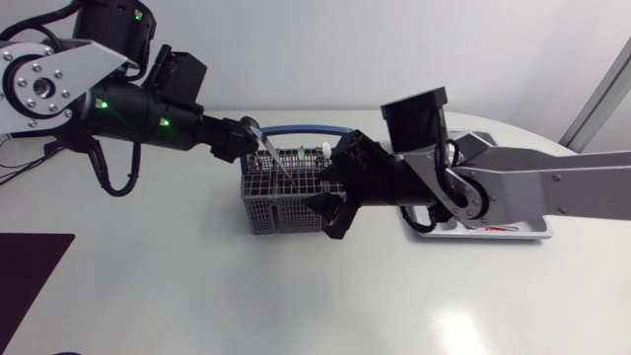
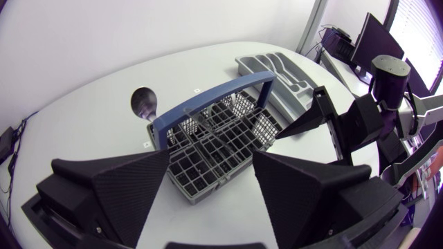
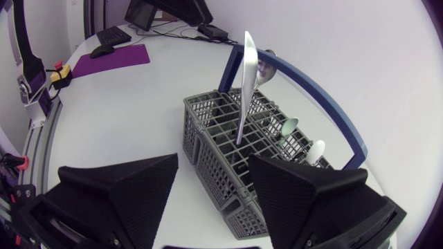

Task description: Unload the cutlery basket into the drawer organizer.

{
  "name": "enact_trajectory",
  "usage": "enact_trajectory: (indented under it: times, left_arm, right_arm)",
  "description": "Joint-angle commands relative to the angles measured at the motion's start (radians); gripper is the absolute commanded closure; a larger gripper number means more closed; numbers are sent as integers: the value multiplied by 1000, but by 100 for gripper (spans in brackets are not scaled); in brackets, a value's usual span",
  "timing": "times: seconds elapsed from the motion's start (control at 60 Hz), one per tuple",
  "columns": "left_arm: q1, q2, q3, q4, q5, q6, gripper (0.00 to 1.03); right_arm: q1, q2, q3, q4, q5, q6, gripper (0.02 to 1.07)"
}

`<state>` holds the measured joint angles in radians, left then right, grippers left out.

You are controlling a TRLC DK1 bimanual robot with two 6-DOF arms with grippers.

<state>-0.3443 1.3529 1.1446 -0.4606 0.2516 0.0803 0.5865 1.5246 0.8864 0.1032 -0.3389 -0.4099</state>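
Note:
The grey cutlery basket [image 1: 281, 202] with a blue handle [image 1: 296, 128] stands mid-table. A knife [image 3: 243, 83] and a spoon [image 3: 266, 69] stand upright in it, with a green-tipped piece [image 3: 289, 126] and a white-tipped piece [image 3: 315, 151] beside them. My left gripper [image 1: 245, 141] hovers open at the basket's far left corner; in its wrist view the basket [image 2: 214, 145] lies ahead of the left gripper [image 2: 211, 162]. My right gripper [image 1: 330, 212] is open at the basket's right end, its fingers empty. The right gripper [image 3: 214, 166] faces the basket [image 3: 235, 159]. The grey drawer organizer [image 2: 273, 69] lies to the right of the basket.
The organizer's tray [image 1: 523, 235] lies at the right, mostly under my right arm [image 1: 513, 182], with something red in it. A dark purple mat [image 1: 30, 266] sits at the table's front left. My right arm's gripper [image 2: 318, 117] shows close beside the basket in the left wrist view.

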Motion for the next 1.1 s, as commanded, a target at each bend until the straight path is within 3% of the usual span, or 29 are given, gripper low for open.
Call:
enact_trajectory:
  times: [0.0,0.167,0.4,0.6,0.85,1.0,1.083]
  left_arm:
    - [47,-37,-43,10,44,44,11]
    - [128,-64,-95,19,147,145,11]
    - [217,-61,-166,45,287,288,11]
    - [234,-49,-201,69,324,368,11]
    - [232,-46,-240,102,337,401,11]
    - [228,-34,-246,120,337,400,11]
    - [220,-31,-255,128,337,398,11]
  right_arm:
    - [18,54,49,20,28,57,34]
    - [68,146,105,79,121,98,44]
    - [134,218,114,155,273,111,45]
    - [173,275,131,230,419,108,54]
    - [177,321,149,270,465,105,65]
    - [176,319,144,268,454,82,89]
    - [176,319,141,265,434,82,93]
